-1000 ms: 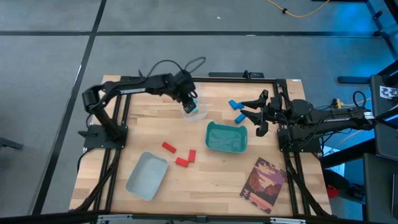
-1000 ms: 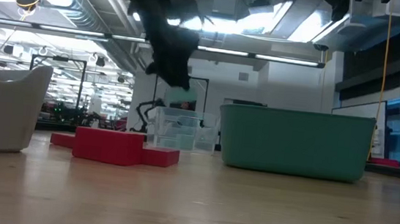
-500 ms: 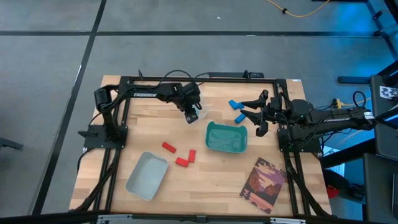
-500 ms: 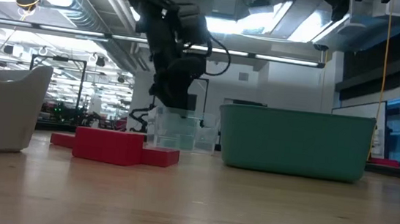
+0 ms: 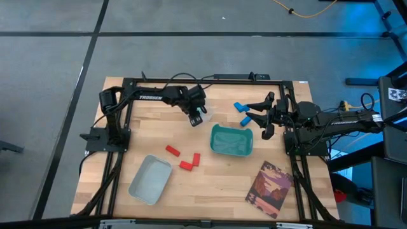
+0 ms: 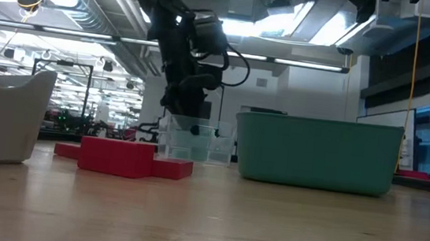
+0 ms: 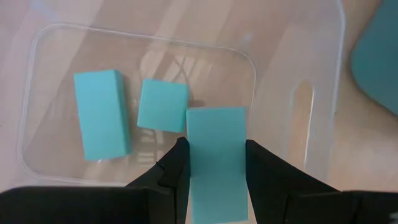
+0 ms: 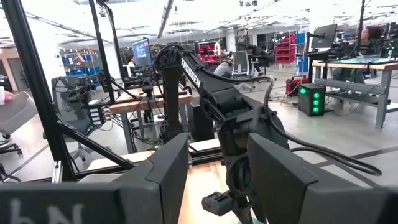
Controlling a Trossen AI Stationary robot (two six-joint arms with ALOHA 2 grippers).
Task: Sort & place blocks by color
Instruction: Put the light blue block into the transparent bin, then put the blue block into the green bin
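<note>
Wooden table (image 5: 216,184), left gripper (image 7: 216,163) clamping cyan block (image 7: 216,158) over clear container (image 7: 292,118)

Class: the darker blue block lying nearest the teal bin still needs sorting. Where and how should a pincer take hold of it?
Probably from straight above, pinching across the darker blue block's two long sides at its middle. It lies flat on the table, just off the teal bin's back rim, apart from the other blue block, so the long faces look free.
</note>
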